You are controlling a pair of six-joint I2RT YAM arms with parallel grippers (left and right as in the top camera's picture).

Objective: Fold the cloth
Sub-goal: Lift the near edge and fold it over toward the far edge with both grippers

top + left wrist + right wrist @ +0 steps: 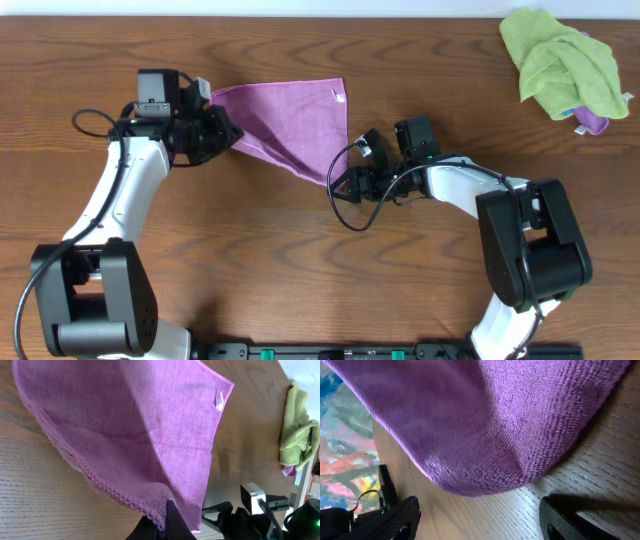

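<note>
Purple terry cloth [290, 125] lies on the wooden surface [300, 280] between the two arms, folded into a rough triangle with a stitched hem and a small white tag [339, 97] near its upper right corner. The left end effector [228, 135] is pinched narrow on the cloth's left corner, the hem bunched at its fingertips [167, 522]. At the triangle's lower tip the right end effector [345, 185] stands wide, its fingers [395, 520] either side of the cloth's rounded corner and not closed on it. Far right, near the back edge, is a crumpled heap of green cloths [560, 60].
</note>
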